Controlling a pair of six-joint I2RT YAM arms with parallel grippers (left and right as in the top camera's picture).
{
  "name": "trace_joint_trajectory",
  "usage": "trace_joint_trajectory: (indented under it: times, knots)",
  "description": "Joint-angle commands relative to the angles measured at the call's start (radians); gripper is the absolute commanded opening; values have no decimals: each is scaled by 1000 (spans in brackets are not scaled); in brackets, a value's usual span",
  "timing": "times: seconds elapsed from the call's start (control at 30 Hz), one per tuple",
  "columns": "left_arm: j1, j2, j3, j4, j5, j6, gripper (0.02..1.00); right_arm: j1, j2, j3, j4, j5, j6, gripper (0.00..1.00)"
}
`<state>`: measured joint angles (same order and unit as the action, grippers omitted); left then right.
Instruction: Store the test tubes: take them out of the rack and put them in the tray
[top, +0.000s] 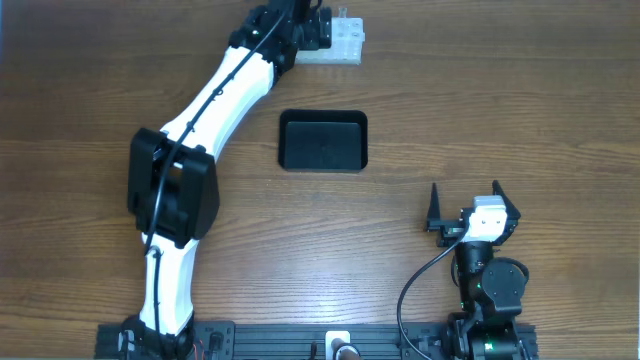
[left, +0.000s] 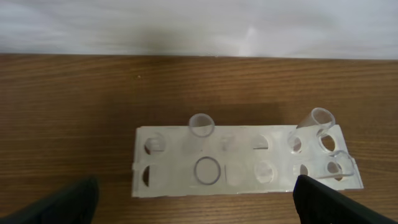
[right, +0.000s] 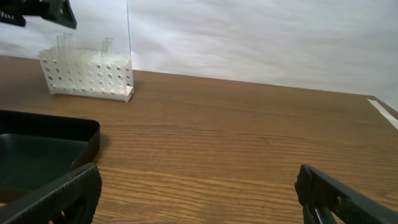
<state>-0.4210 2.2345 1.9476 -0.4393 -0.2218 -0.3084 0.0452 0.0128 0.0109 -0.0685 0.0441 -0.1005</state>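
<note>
A white test tube rack (left: 242, 177) stands at the far edge of the table, also seen in the top view (top: 345, 42). Clear tubes stand in it: one upright (left: 201, 127), one seen end-on as a ring (left: 207, 170), one leaning at the rack's end (left: 316, 121). My left gripper (left: 196, 199) hangs open just above the rack, its fingers (left: 62, 205) wide apart on either side of it. The black tray (top: 323, 140) lies mid-table with nothing in it. My right gripper (top: 466, 195) is open near its base, well away from the tray (right: 37, 155) and the rack (right: 87, 74).
The wooden table ends just behind the rack at a white backdrop (left: 199, 25). The left arm (top: 215, 110) stretches diagonally across the left half of the table. A strip of tape (right: 382, 112) marks the table at the right.
</note>
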Motion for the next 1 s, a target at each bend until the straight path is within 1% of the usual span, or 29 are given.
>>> trace_joint_trajectory:
  times: [0.03, 0.2, 0.3, 0.4, 0.6, 0.7, 0.83, 0.93, 1.0]
  knots:
    - [-10, 57, 65, 2, -4, -15, 996, -7, -6, -6, -2, 12, 10, 993]
    - [-16, 77, 76, 13, -7, -14, 991, -7, -6, -6, -2, 12, 10, 991]
    - [-20, 89, 83, 12, -31, -14, 978, -7, -6, -6, -2, 12, 10, 991]
    - [-20, 109, 101, 13, -34, -14, 972, -7, -6, -6, -2, 12, 10, 991]
    - [-21, 129, 114, 23, -35, -14, 917, -7, -6, -6, -2, 12, 10, 991]
    - [-21, 135, 114, 31, -38, -14, 860, -7, -6, -6, -2, 12, 10, 993]
    - [-21, 143, 114, 32, -38, -14, 849, -7, -6, -6, -2, 12, 10, 993]
    - [-21, 151, 116, 42, -39, -14, 809, -7, -6, -6, -2, 12, 10, 993]
    - [-21, 160, 116, 52, -42, -13, 805, -7, -6, -6, -2, 12, 10, 991]
